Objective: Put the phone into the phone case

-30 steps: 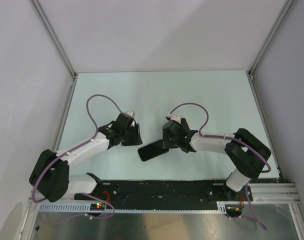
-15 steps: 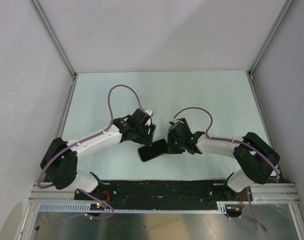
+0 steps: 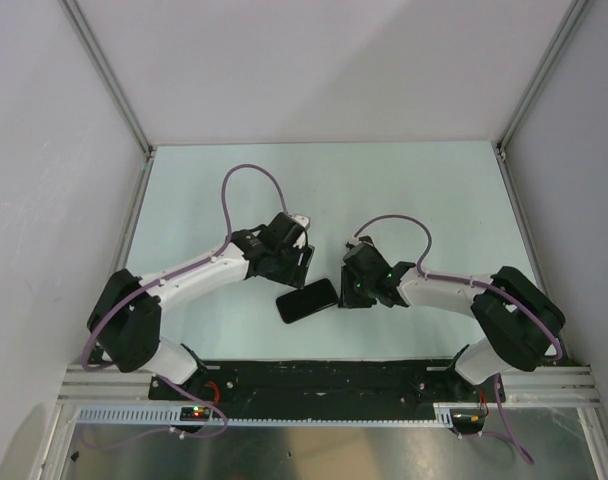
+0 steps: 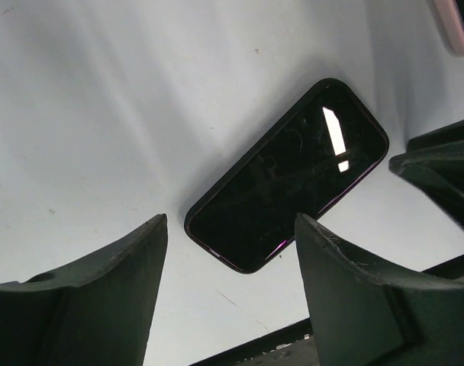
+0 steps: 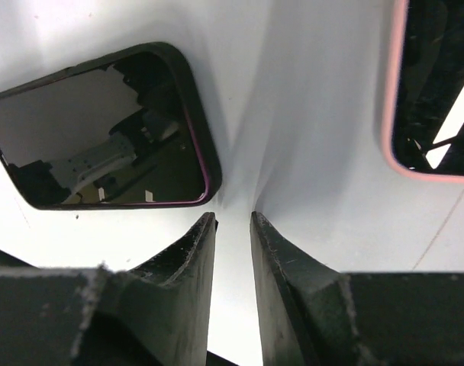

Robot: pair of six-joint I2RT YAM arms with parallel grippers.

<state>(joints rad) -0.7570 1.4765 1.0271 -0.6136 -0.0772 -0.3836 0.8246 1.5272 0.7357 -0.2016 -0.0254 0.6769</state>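
The left end effector [image 4: 229, 223] is hanging spread wide, pinching nothing, with the near end of the phone [image 4: 289, 174] lying just beyond the gap between its fingers. That stance suggests it is lining up to take the phone across its short width, though no finger is touching it. The right end effector [image 5: 232, 219] is sitting parted by only a narrow slit, a strip of bench [image 3: 234, 190] showing through and nothing in it. It is hovering low between the phone's corner and a pink-rimmed slab that I am taking for the case [image 5: 434, 91]. Waiting so nearly closed, it seems placed to nudge or steady something, not to grasp.

The phone is lying flat and free on the bench, glossy face up, between the two end effectors and toward the arms' side. Seen from above, its long axis is running mostly left to right. Its right end is pointing toward the right end effector and sitting a little farther from the bases than its left end.

The case is lying flat just beside the phone and apart from it. Only an edge is showing in each wrist view, and from above the right end effector is hiding it. The phone is not yet in it.
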